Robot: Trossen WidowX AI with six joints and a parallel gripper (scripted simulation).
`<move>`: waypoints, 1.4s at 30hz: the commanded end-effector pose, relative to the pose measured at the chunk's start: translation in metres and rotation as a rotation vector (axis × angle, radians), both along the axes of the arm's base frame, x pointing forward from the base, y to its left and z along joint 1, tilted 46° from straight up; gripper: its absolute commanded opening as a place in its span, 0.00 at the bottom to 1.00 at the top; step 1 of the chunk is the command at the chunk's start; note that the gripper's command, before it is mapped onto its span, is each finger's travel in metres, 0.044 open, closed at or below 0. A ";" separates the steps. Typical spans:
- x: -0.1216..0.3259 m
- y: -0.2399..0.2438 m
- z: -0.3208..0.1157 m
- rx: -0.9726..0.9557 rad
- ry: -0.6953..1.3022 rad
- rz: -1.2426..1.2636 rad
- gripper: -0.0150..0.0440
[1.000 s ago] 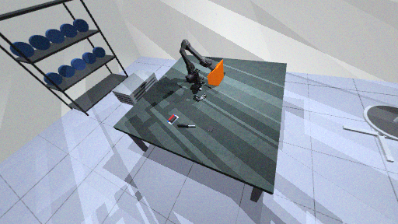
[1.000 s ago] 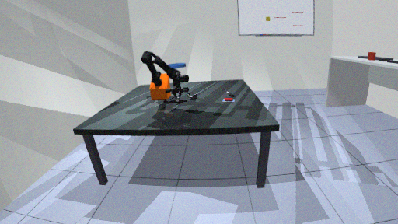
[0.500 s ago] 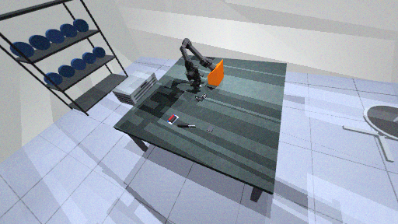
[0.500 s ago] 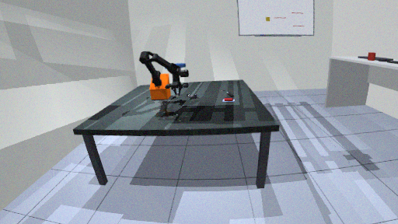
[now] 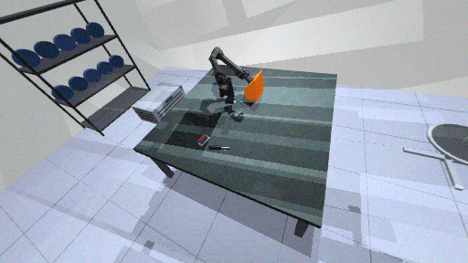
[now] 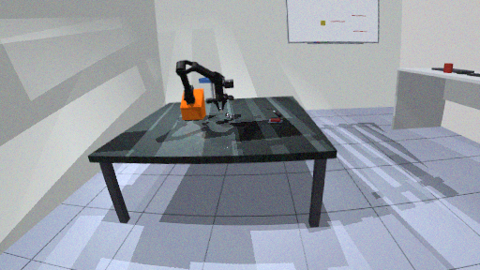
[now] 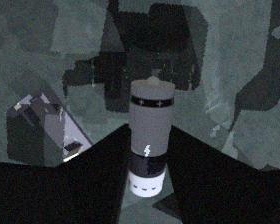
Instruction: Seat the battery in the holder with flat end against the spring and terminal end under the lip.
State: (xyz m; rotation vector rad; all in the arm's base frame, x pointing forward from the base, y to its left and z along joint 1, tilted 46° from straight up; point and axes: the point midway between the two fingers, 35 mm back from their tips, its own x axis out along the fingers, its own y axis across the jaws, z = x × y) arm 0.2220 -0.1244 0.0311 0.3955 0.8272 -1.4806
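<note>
My gripper (image 5: 231, 106) (image 6: 220, 109) (image 7: 148, 131) is shut on the battery, one dark finger on each side of its middle. The battery (image 7: 150, 117) is pale grey and white with dark bands; its terminal nub points toward the top of the wrist view and its banded flat end toward the bottom. I cannot tell whether it touches the table. The holder (image 5: 238, 114) (image 6: 233, 117) (image 7: 47, 117) lies apart from the battery, at the left in the wrist view, angled and partly in shadow. Its spring and lip are too unclear to tell apart.
An orange box (image 5: 254, 88) (image 6: 192, 106) stands close to the arm. A red and white item (image 5: 203, 140) (image 6: 276, 120) and a dark pen-like tool (image 5: 218, 148) lie farther off on the table (image 5: 283, 172) (image 6: 141, 150). A tiny item (image 5: 248, 152) lies beyond the tool.
</note>
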 end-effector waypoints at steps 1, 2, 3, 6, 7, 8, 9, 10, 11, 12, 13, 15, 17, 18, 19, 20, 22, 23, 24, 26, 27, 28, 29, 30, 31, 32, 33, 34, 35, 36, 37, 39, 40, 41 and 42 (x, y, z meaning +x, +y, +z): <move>0.019 0.009 -0.008 0.019 0.107 0.105 0.37; 0.024 0.012 -0.010 0.023 0.134 0.134 0.37; 0.029 0.014 -0.012 0.027 0.159 0.159 0.37; 0.044 0.022 -0.018 0.041 0.235 0.236 0.37; 0.048 0.025 -0.020 0.045 0.260 0.262 0.37; 0.053 0.028 -0.023 0.049 0.285 0.287 0.37; 0.058 0.032 -0.025 0.053 0.311 0.312 0.37; 0.062 0.035 -0.028 0.056 0.336 0.338 0.37; 0.067 0.038 -0.030 0.060 0.361 0.363 0.37; 0.070 0.041 -0.033 0.063 0.380 0.383 0.37; 0.072 0.042 -0.034 0.065 0.391 0.395 0.37; 0.072 0.043 -0.035 0.066 0.395 0.399 0.37; 0.072 0.043 -0.035 0.066 0.395 0.399 0.37; 0.073 0.043 -0.035 0.064 0.394 0.401 0.37; 0.073 0.042 -0.036 0.059 0.391 0.405 0.37; 0.073 0.040 -0.038 0.050 0.387 0.411 0.37; 0.074 0.037 -0.041 0.029 0.377 0.426 0.37; 0.074 0.035 -0.043 0.019 0.372 0.434 0.37; 0.075 0.034 -0.045 0.010 0.367 0.440 0.37; 0.075 0.031 -0.048 -0.010 0.358 0.453 0.37; 0.075 0.029 -0.049 -0.020 0.354 0.459 0.37; 0.075 0.028 -0.050 -0.029 0.350 0.465 0.37; 0.075 0.026 -0.052 -0.039 0.346 0.471 0.37; 0.075 0.025 -0.053 -0.048 0.342 0.476 0.37; 0.074 0.023 -0.054 -0.057 0.338 0.481 0.37; 0.074 0.022 -0.055 -0.067 0.334 0.486 0.37; 0.074 0.020 -0.055 -0.076 0.330 0.491 0.37; 0.074 0.019 -0.056 -0.085 0.326 0.496 0.37; 0.073 0.018 -0.057 -0.095 0.322 0.500 0.37; 0.073 0.016 -0.057 -0.105 0.318 0.504 0.37; 0.072 0.015 -0.058 -0.114 0.314 0.508 0.37; 0.071 0.012 -0.059 -0.133 0.306 0.516 0.37; 0.070 0.011 -0.059 -0.141 0.303 0.519 0.37; 0.070 0.011 -0.059 -0.146 0.301 0.520 0.37; 0.070 0.010 -0.059 -0.147 0.300 0.521 0.37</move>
